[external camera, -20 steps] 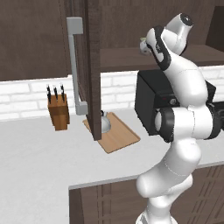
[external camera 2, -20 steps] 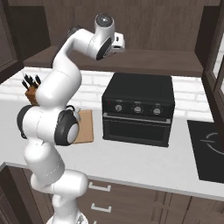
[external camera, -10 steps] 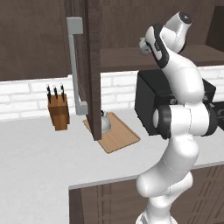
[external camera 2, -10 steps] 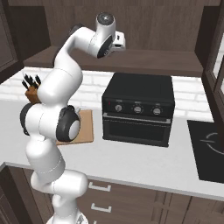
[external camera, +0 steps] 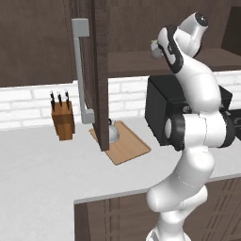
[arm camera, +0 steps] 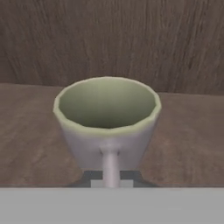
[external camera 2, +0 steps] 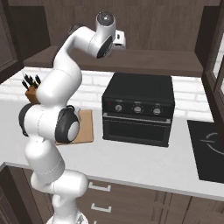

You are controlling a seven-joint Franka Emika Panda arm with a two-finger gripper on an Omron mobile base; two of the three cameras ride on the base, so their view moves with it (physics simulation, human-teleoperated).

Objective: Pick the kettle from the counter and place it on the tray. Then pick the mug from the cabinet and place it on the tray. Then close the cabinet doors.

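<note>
While upright on the cabinet (arm camera: 35,127) shelf, the mug (arm camera: 107,120) faces its handle toward the gripper (arm camera: 111,180).

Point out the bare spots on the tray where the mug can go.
The tray is bare on its front half, toward the counter edge. Its back corner is crowded: the kettle sits there, tight behind the open cabinet door.
</note>
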